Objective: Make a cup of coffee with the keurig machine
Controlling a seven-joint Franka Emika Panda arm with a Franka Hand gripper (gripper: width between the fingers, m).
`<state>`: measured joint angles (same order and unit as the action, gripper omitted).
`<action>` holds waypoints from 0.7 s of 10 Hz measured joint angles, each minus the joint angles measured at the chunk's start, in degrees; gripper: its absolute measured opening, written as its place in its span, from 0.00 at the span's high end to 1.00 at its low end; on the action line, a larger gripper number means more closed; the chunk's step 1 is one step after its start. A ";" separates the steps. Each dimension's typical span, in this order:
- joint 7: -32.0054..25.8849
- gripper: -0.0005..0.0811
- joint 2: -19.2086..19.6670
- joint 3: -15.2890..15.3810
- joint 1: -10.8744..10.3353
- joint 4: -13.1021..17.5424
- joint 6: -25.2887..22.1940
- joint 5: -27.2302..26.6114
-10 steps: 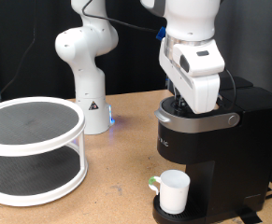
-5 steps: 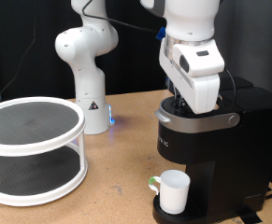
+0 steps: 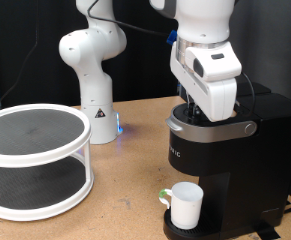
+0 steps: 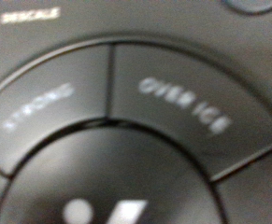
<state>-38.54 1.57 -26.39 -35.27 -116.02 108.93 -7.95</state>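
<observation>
While the claw [image 3: 197,113] presses the matte keurig machine [image 3: 220,165], the glossy cup [image 3: 185,206] waits.

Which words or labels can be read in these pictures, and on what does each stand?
"STRONG": a button on the keurig machine, wrist view.
"OVER ICE": the button beside it.
"DESCALE": top panel above the buttons; start cut off.
White lettering on the machine's front, exterior view: too small to read.
A small mark on the white robot base: unreadable.
The cup bears no text.

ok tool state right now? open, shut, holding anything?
Tool: down on top of the keurig machine, over its buttons; open or shut cannot be told. Nothing seen held.
</observation>
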 joint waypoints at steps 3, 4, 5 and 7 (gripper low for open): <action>-7.00 0.99 -1.95 -0.20 0.17 -3.16 5.66 -3.69; -8.70 0.99 -3.12 -0.22 0.25 -4.71 7.44 -4.36; -9.93 0.99 -4.36 -0.21 0.25 -6.16 8.55 -4.83; -10.90 0.99 -6.75 -0.18 0.25 -8.64 9.02 -5.14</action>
<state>-49.44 -5.18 -26.57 -35.02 -124.66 117.95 -13.09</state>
